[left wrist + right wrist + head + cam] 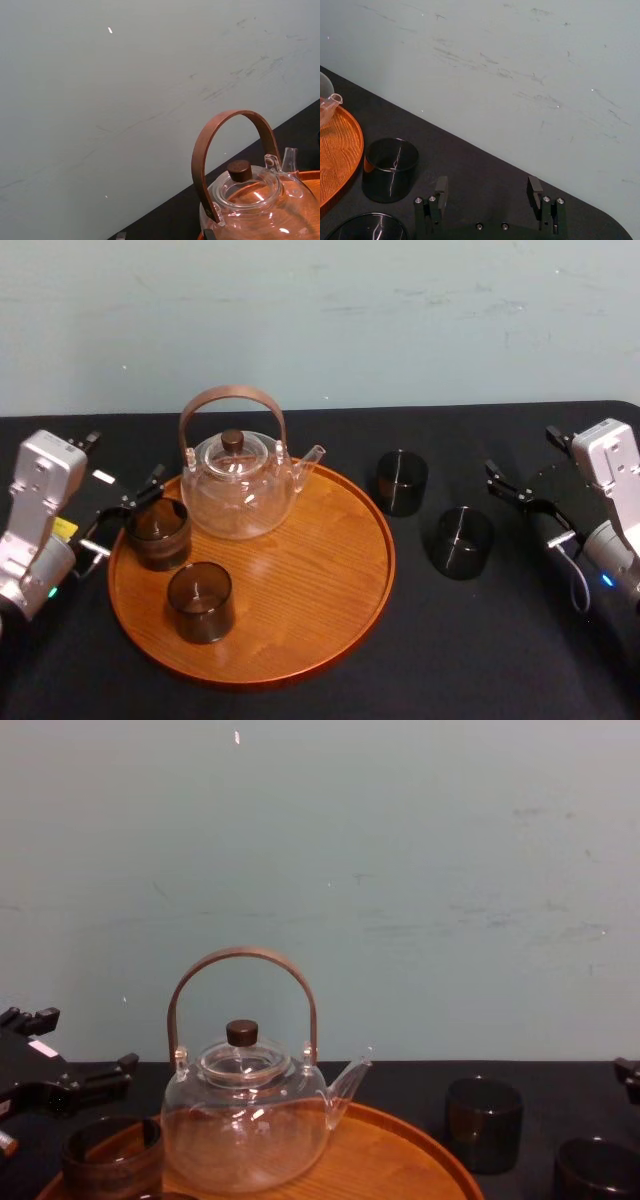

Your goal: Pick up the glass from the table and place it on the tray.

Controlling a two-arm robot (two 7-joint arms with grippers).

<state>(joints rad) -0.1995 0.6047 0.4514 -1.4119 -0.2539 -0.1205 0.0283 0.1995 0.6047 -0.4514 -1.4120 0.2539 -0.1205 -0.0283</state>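
Jaws of the left gripper (122,516) stand apart in the head view, tips at the far side of a dark glass (157,532) that sits upright on the tray (330,610); whether they touch it can't be told. A second glass (200,602) sits on the tray beside those jaws, with the teapot (238,485) just past them. The right gripper (520,495), jaws apart, hovers over the tabletop (480,660). One loose glass (463,542) stands just left of its jaws and another loose glass (402,482) beyond, both off the tray.

Left wrist view: teapot handle and lid, plus a sliver of tray rim.

Right wrist view: fingers (535,189) spread wide with nothing between them, and a loose glass to the left near the tray rim.

Chest view: the dark glass (110,1155) sits low beside the left jaws.
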